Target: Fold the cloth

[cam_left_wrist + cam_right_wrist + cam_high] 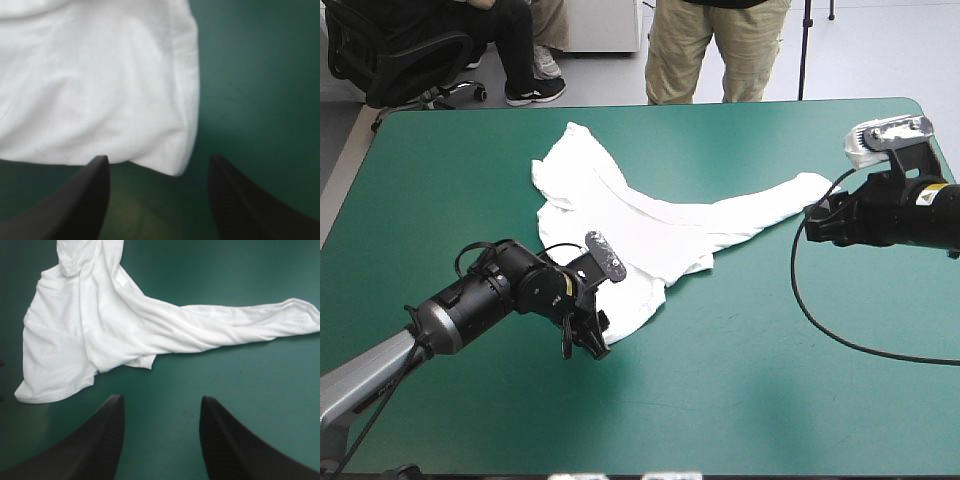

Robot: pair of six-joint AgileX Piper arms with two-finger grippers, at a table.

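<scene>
T-shirt (pixel 642 228) rumpled, half spread mid-table on the teal-green cover (pixel 770 380), one long tail reaching toward the right edge. Left gripper (pixel 156 162) wide, hem corner just ahead. Right gripper (pixel 160 402) half open, near the tail.

- the high view is looking forward and down from above and behind the robot, taking in nearly the whole table (pixel 740 400).
- the left wrist view is hovering close over one t-shirt (pixel 100 85) corner.
- the right wrist view is looking down from farther off, sharing that corner.
</scene>
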